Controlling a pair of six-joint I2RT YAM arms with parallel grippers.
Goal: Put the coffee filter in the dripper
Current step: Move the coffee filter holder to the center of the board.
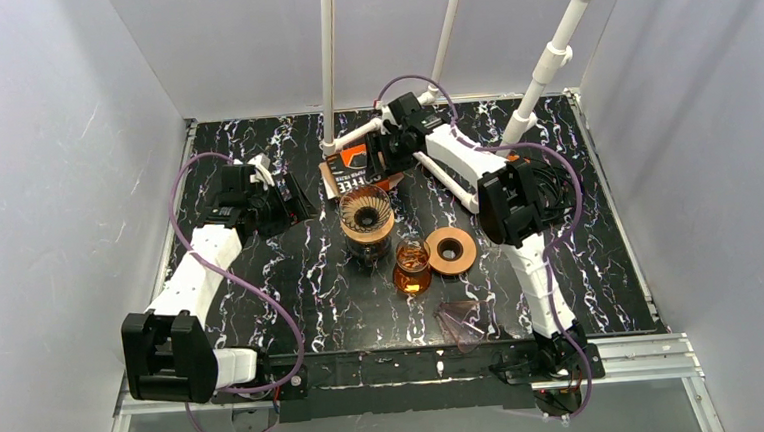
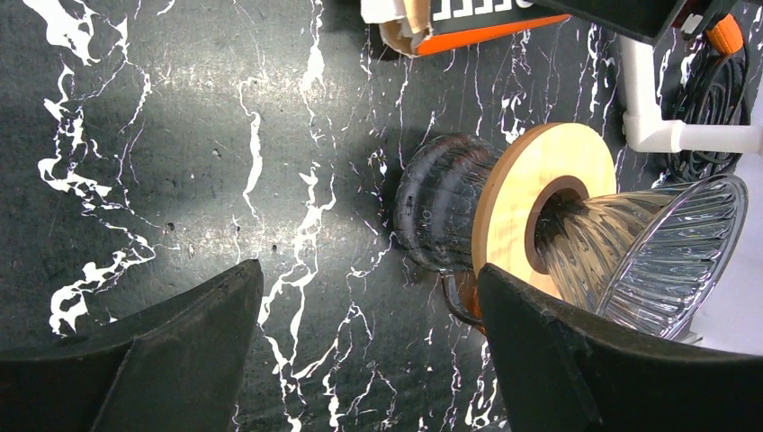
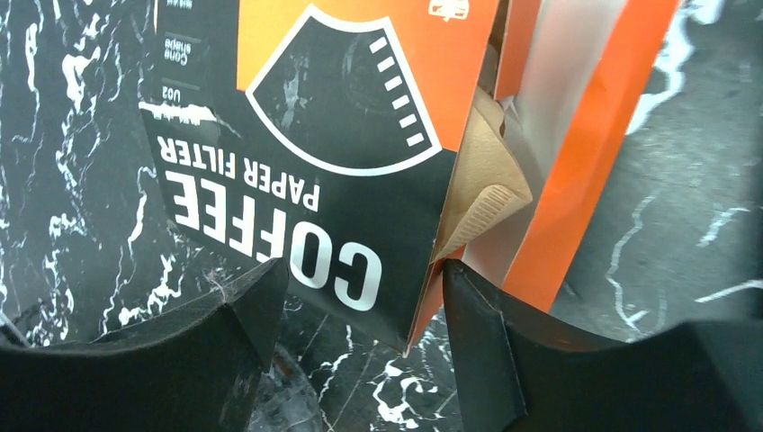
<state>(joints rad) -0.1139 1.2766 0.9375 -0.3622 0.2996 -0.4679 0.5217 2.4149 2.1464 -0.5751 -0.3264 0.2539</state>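
Likely light, limp, tear-prone paper filter [image 3: 481,193] poking from open box [image 3: 315,135] behind dripper [image 1: 366,212], best pinched at exposed seamed edge; right claw [image 3: 360,279] spread astride box corner, left claw [image 2: 369,279] spread beside dripper.

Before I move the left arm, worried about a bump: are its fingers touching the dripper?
Apart. The top view shows bare table between the left fingers and the dripper.

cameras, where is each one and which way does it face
top external: above, behind the arms, looking down on the table; both arms show
left wrist: on the left arm, facing the dripper; left tool shows
right wrist: on the right arm, facing the filter box; right tool shows
shared: top and left wrist see the dripper
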